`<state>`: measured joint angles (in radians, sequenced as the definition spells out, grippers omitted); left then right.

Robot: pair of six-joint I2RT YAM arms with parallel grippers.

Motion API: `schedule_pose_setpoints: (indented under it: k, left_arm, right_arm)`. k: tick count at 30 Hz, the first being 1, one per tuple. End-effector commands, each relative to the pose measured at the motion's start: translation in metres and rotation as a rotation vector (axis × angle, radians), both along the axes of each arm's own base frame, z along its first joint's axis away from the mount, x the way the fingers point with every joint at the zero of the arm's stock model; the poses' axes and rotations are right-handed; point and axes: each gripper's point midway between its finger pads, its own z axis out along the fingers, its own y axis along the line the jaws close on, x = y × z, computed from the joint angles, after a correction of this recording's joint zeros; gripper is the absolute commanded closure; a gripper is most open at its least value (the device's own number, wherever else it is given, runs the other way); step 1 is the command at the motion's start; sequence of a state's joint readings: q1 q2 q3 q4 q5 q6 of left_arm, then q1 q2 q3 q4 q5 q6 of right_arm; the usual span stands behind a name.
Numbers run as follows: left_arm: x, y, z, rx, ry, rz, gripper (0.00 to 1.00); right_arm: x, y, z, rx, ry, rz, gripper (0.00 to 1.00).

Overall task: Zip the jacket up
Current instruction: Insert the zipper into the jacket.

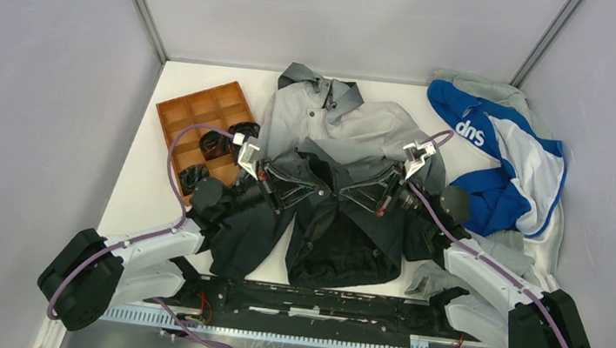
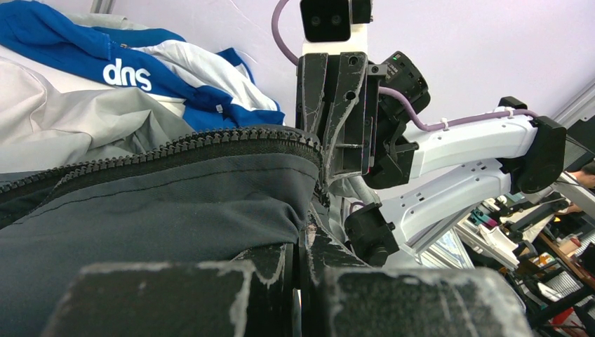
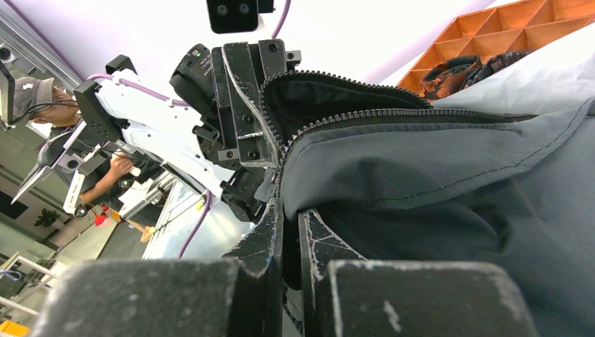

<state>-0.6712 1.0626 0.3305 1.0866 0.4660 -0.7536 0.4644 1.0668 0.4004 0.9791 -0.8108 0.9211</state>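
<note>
Jacket (image 1: 353,131) lies unzipped at the middle of the surface (image 1: 145,186); left pincer (image 1: 317,190) and right pincer (image 1: 347,194) each pinch a front zipper edge, so best hold both edges taut and level to mate the ends.

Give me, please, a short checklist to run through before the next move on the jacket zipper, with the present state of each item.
1. Left gripper shut on jacket fabric by the zipper: ok.
2. Right gripper shut on jacket fabric by the zipper: ok.
3. Zipper teeth exposed near the grips, not folded under: ok.
4. Slider located: cannot tell, no view shows it.
5. Front zipped: not ok, the top view shows it lying open below the grippers.
6. Blue-and-white garment away from both grippers: ok.
</note>
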Motion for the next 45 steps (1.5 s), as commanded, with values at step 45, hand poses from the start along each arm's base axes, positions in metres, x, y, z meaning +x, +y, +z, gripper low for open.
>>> schedule_pose_setpoints:
  k: [45]
  left_arm:
    - [-0.015, -0.018, 0.006, 0.149, -0.097, -0.126, 0.98]
  right_arm:
    - [0.018, 0.007, 0.017, -0.003, 0.012, -0.035, 1.00]
